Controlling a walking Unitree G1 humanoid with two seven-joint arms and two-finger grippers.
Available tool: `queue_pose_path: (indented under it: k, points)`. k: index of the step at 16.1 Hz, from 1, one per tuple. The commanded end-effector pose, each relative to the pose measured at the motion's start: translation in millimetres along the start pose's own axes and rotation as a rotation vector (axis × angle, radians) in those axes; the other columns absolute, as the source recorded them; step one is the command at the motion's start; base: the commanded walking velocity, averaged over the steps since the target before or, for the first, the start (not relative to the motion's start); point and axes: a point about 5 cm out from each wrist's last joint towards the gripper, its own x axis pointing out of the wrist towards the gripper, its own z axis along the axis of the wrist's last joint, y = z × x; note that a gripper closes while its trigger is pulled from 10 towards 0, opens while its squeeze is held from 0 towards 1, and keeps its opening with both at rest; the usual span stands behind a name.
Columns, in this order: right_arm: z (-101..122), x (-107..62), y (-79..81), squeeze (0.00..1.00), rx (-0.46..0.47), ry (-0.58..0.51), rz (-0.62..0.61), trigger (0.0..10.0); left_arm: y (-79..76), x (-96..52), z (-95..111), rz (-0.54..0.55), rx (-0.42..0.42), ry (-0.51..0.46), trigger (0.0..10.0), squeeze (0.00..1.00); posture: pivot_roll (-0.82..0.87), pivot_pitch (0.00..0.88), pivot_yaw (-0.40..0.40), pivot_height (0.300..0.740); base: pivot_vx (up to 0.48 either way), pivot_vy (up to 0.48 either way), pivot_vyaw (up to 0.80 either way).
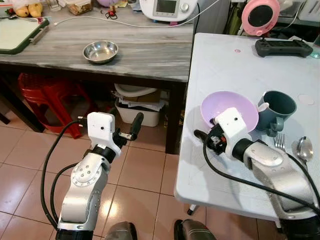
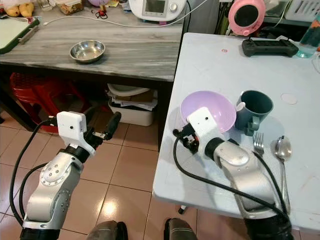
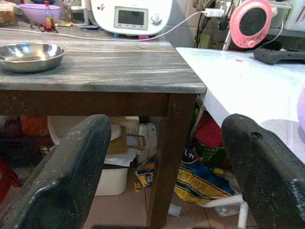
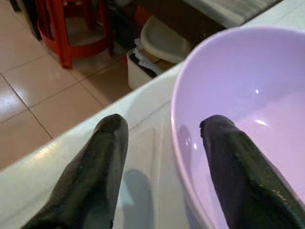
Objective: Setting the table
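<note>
The right gripper (image 4: 162, 167) straddles the rim of the purple bowl (image 1: 235, 107) near the white table's (image 1: 225, 60) left edge, fingers apart, not yet clamped. Closing off-centre could tip the bowl against the touching mug (image 1: 276, 107). The left gripper (image 3: 167, 167) hangs open over the floor.

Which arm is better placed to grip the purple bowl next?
Right. The right claw straddles the rim of the purple bowl, one finger inside. The left claw hangs over the floor, away from it.
</note>
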Motion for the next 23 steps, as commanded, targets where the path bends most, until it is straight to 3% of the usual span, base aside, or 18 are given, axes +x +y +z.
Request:
queue_pose_path:
  k: [1, 5, 13, 23]
  points:
    - [-1, 0.2, -4.3, 0.0, 0.0, 0.021, 0.006, 0.0, 0.1, -2.4, -1, -0.005, 0.001, 0.012, 10.0, 0.0, -0.05, 0.111, 0.031, 0.74, 0.0, 0.0, 0.0]
    - [-2, -0.1, -15.3, 0.0, -0.003, 0.052, -0.009, 0.0, -0.2, -2.4, -1, -0.011, -0.001, 0.014, 10.0, 0.0, -0.05, 0.112, 0.031, 0.74, 0.0, 0.0, 0.0]
    - [-10, -1.5, -16.1, 0.0, 0.043, 0.105, 0.016, 0.0, -3.8, -2.3, 0, -0.047, -0.005, 0.018, 10.0, 0.0, -0.05, 0.112, 0.035, 0.74, 0.0, 0.0, 0.0]
    - [-8, 2.1, -17.0, 0.0, 0.007, 0.052, -0.045, 0.0, -2.7, -1.2, -3, -0.037, -0.012, 0.036, 10.0, 0.0, -0.04, 0.108, 0.034, 0.74, 0.0, 0.0, 0.0]
